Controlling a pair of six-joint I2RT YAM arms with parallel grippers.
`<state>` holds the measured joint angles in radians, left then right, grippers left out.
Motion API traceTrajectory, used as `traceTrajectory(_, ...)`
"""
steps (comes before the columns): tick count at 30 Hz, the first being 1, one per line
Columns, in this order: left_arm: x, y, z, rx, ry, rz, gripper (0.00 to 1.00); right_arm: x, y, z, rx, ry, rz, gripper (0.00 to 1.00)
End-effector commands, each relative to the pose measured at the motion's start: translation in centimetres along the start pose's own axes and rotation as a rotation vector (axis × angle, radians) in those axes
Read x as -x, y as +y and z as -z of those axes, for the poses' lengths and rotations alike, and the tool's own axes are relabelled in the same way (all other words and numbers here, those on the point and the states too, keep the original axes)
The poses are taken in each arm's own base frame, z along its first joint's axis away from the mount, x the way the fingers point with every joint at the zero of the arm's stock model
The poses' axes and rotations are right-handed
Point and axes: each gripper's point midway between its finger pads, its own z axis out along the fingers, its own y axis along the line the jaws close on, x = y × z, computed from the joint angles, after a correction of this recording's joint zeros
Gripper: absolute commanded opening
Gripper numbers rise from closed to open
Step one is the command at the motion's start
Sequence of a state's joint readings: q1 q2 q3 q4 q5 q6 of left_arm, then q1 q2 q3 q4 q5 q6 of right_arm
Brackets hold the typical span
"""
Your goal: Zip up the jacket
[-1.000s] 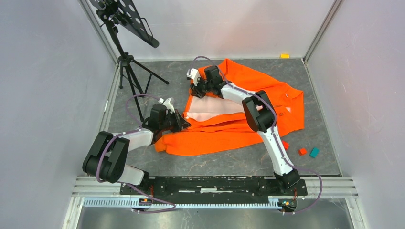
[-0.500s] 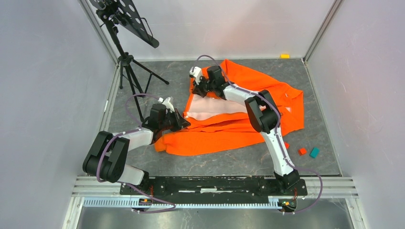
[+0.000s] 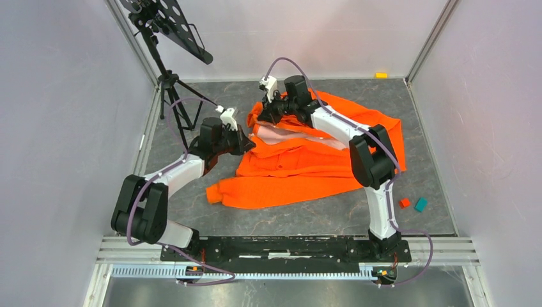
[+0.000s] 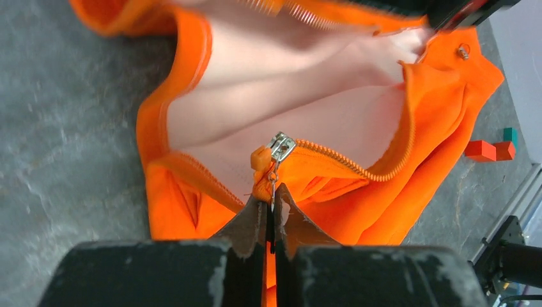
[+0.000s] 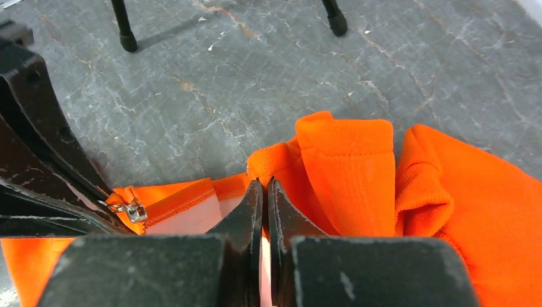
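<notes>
Top view: large bright orange fleece-like jacket (image 3: 307, 169) lies rumpled mid-table on the grey stone-patterned table (image 3: 307, 217). Its front is open at the far left, with pale pinkish lining (image 3: 275, 133) exposed. Left gripper (image 3: 245, 146) is at the jacket's left edge. Right gripper (image 3: 267, 114) is at the far edge, near it. Jaw state of either is not readable from here.

Seen from above: tall black perforated music stand on a tripod (image 3: 169, 38), far left; small yellow block (image 3: 381, 75) against the back wall.

Also here: 2 red blocks (image 3: 404, 203) and 1 teal block (image 3: 420, 204), side by side, right of the jacket and apart from it.

Left wrist view:
- Jaws are pressed together, pinching the thin metal zipper pull (image 4: 272, 188) and a nub of orange fabric.
- The pinch is directly under the silver zipper slider (image 4: 280, 146).
- The slider sits at the end of one row of orange-taped zipper teeth (image 4: 358, 167); the other row is apart from it, across the lining.
- Small metal snap (image 4: 463, 50) on the fabric, upper right.

Right wrist view:
- Jaws are all but closed, nipping the jacket's edge, with a sliver of pale lining between the fingers (image 5: 252, 211).
- Folded orange band (image 5: 345, 166) just past the fingertips.
- The left gripper's black fingers (image 5: 38, 160) enter from the left, the slider at their tips.
- 2 tripod feet stand on the table beyond.
</notes>
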<state>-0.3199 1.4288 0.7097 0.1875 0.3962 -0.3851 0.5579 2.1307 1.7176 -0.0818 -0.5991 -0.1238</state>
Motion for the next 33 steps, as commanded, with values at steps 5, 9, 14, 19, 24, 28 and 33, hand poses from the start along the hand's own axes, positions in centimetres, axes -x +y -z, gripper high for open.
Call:
traceTrajectory(5, 0.0, -0.6, -0.3, -0.059, 0.04, -0.079, 0.02, 1.1, 1.1, -0.2, 0.096, -0.039, -0.017, 0.0)
traceTrajectory(9, -0.1, -0.7, -0.3, -0.089, 0.054, -0.185, 0.02, 0.3, 2.8, 0.6, 0.166, -0.019, 0.001, 0.0)
traceTrajectory(14, -0.1, -0.4, -0.8, -0.128, 0.087, -0.338, 0.02, -1.4, 4.7, 2.8, 0.188, 0.041, -0.009, 0.0)
traceTrajectory(19, 0.2, -0.5, -0.9, -0.153, 0.077, -0.443, 0.02, -2.7, 6.2, 4.2, 0.226, 0.056, 0.017, 0.0)
traceTrajectory(24, 0.7, 0.3, 0.0, -0.092, 0.06, -0.525, 0.02, -1.2, 6.9, 5.0, 0.218, -0.016, 0.036, 0.0)
traceTrajectory(28, 0.9, 1.5, 1.0, 0.008, 0.062, -0.632, 0.02, -0.3, 6.6, 5.7, 0.178, -0.011, 0.061, 0.0)
traceTrajectory(33, 1.2, 1.2, 1.1, 0.024, 0.046, -0.691, 0.02, -0.4, 7.4, 5.0, 0.212, -0.013, 0.06, 0.0)
